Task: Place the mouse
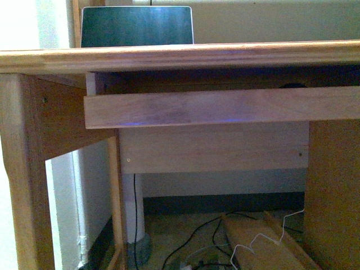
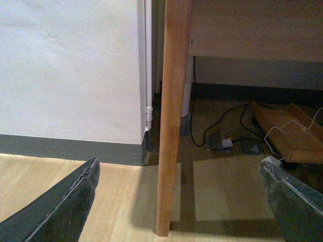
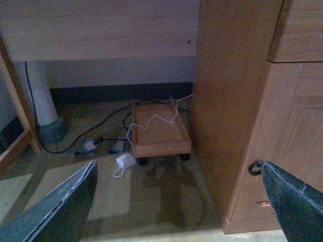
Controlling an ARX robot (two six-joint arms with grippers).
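Two pincers are shown spread wide, with nothing held. Ahead of the left gripper, framed between its fingers, a desk leg is seen. Ahead of the right gripper a wheeled board lies among cables — a dark door handle shows by one fingertip. The mouse is made out only as a dark domed top behind the pull-out tray's front rail, under the desktop — its place relative to either pincer cannot be told.

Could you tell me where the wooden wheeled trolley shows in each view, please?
Front view: trolley low, right of centre, under the desk.
Left wrist view: trolley beyond the desk leg.
Right wrist view: trolley beside the cabinet.
Shared landmark: white pipe, standing well to the trolley's left.
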